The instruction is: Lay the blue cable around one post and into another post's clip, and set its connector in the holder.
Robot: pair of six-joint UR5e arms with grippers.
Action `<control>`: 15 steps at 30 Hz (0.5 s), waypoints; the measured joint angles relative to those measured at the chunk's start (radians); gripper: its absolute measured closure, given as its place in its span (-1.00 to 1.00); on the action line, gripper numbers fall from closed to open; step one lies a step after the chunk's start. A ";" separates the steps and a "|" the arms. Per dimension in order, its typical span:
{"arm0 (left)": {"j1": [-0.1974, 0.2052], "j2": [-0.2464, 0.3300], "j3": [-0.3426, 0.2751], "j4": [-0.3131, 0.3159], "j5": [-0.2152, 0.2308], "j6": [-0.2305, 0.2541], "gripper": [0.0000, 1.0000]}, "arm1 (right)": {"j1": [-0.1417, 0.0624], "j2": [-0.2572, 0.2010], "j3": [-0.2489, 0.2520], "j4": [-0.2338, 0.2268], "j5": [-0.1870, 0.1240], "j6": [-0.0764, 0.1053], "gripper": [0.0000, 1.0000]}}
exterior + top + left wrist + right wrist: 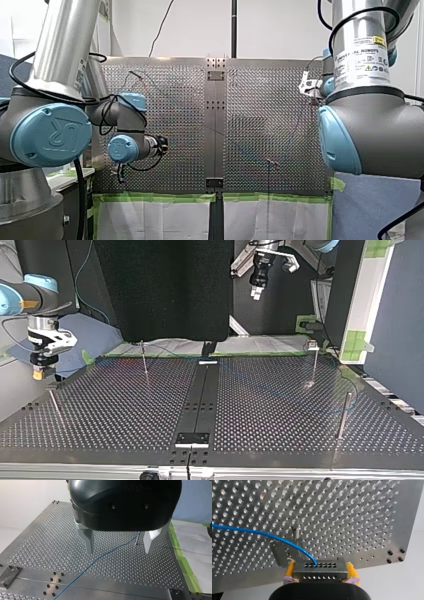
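Note:
My right gripper (320,567), with yellow pads, is shut on the grey metal connector (320,574), a block with rows of holes. The blue cable (262,533) leaves the connector's top and curves away over the plate. Right behind the connector stands a grey holder piece (279,553) with a thin post (297,532). In the top view my right gripper (38,371) hangs at the plate's left edge. My left gripper (118,543) is open well above the plate, and the blue cable (100,557) runs on the plate below its fingers toward a thin post (137,539).
Thin posts stand on the perforated plate (280,405): one at the back left (144,357), a clip-topped one at the back right (313,362), one at the right (344,415), one at the left (55,405). A dark centre strip (200,400) splits the plate. Green tape (186,565) lines an edge.

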 joint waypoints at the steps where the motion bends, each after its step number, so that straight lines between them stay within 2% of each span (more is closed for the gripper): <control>1: 0.000 0.000 0.000 0.000 0.000 0.000 -0.98 | -0.003 0.001 0.000 0.000 0.000 0.000 1.00; 10: 0.001 0.000 0.000 -0.006 0.000 0.001 -0.98 | -0.023 0.013 -0.005 0.002 -0.010 -0.003 1.00; 15: 0.001 0.000 0.000 -0.012 -0.001 0.001 -0.98 | -0.034 0.047 -0.038 0.028 -0.041 -0.036 1.00</control>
